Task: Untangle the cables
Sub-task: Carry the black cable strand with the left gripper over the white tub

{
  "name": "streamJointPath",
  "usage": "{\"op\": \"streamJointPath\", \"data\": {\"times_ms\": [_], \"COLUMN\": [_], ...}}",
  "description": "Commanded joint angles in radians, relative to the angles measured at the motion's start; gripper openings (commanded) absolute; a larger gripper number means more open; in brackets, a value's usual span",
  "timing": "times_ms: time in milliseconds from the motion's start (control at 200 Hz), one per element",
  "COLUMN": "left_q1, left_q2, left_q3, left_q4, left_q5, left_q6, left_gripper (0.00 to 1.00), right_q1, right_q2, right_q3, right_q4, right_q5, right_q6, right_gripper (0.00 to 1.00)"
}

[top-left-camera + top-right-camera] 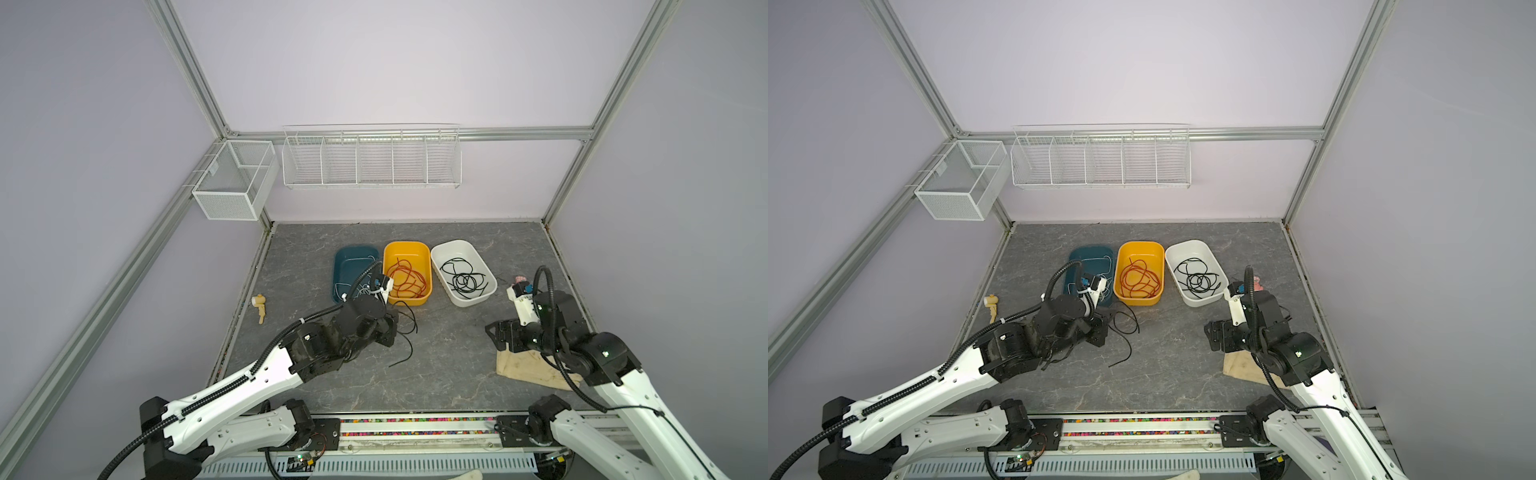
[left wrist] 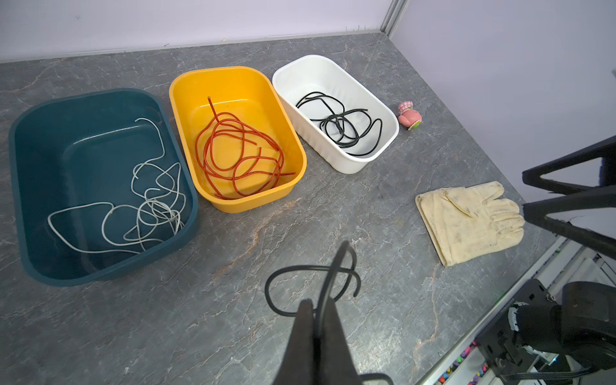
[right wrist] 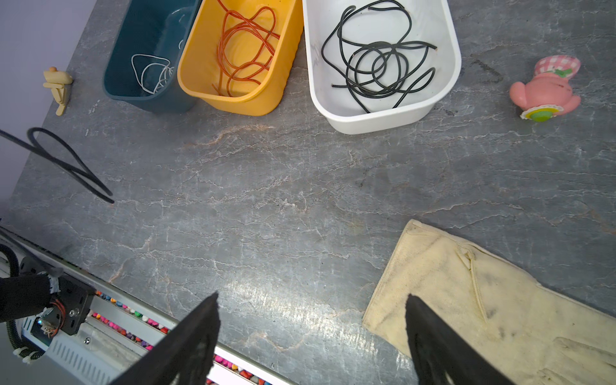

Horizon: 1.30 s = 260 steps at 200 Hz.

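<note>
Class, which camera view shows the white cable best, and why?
The left wrist view: the whole white cable lies in plain sight inside the teal tub. In both top views the left arm hides part of it. The right wrist view shows only some loops.

no readable text, labels, brands, numbers or signs appear on anything in these views.
</note>
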Motion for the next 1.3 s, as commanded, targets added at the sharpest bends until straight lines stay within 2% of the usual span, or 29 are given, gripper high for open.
{"op": "streamJointPath", "data": {"times_ms": [0, 575, 979, 1139, 1294], "left_q1": [-0.005, -0.002, 0.054, 0.074, 0.103], "left_q2": [0.05, 0.419, 0.674, 0.754, 0.84], "left_q3": [0.09, 0.5, 0.778, 0.823, 0.875], "left_q4": [-0.03, 0.006, 0.041, 0.111, 0.162], "left_q5": [-0.002, -0.008, 0.013, 0.018, 0.046], "left_q6": [0.062, 0.27, 0.377, 0.403, 0.375], "left_gripper": [0.0, 0.0, 0.0, 0.0, 0.0], "right_q1": [0.019, 0.042, 0.044, 0.043, 0.042], "right_q2": [0.0, -0.044, -0.105, -0.123, -0.124], "right_q3": [-0.012, -0.055, -0.071, -0.078, -0.078], "right_q4": [0.013, 0.054, 0.076, 0.085, 0.086], "right_q5": [0.012, 0.02, 0.05, 0.052, 0.05], "right_q6": [0.01, 0.007, 0.003, 0.002, -0.001], "right_gripper": [0.88, 0.88, 0.88, 0.88, 0.88]}}
